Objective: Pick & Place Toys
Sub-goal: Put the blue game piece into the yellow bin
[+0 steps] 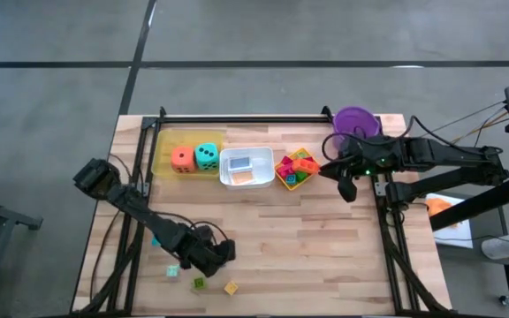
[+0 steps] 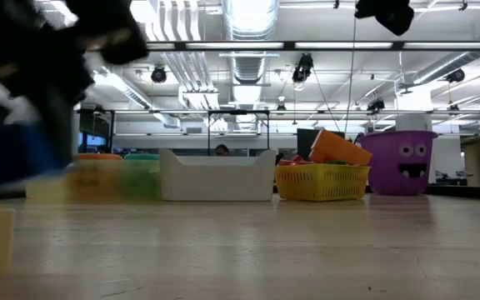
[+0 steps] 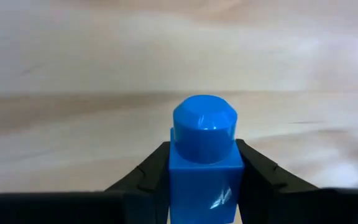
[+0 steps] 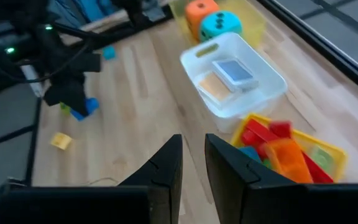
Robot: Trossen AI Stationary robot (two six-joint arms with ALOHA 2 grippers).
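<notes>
My left gripper point(image 1: 217, 256) is near the table's front left, shut on a blue building block point(image 3: 204, 155). The same block shows as a blue blur point(image 2: 15, 158) in the low view. Loose teal point(image 1: 172, 271), green point(image 1: 199, 283) and yellow point(image 1: 231, 288) blocks lie on the wood beside it. An orange die point(image 1: 182, 159) and a teal die point(image 1: 206, 156) sit in the yellow tray point(image 1: 162, 152). Flat cards point(image 1: 241, 163) lie in the white tray point(image 1: 228, 179). My right gripper point(image 4: 193, 165) hovers high by the yellow basket point(image 1: 283, 181), fingers a narrow gap apart, holding nothing. My left gripper pinches the blue block by two opposite side walls point(image 3: 174, 177) between its two fingers point(image 3: 148, 177). The block's round stud point(image 3: 204, 118) points away from the wrist, past the fingertips. The fingers slant steeply down from the table's left. In the low view the block seems clear of the wood.
The yellow basket holds several bright blocks point(image 4: 278, 146). A purple bucket point(image 1: 356, 121) stands at the far right corner. A black frame rail point(image 1: 237, 118) runs along the far edge and down both sides. Bare wood point(image 1: 299, 238) lies between the two arms.
</notes>
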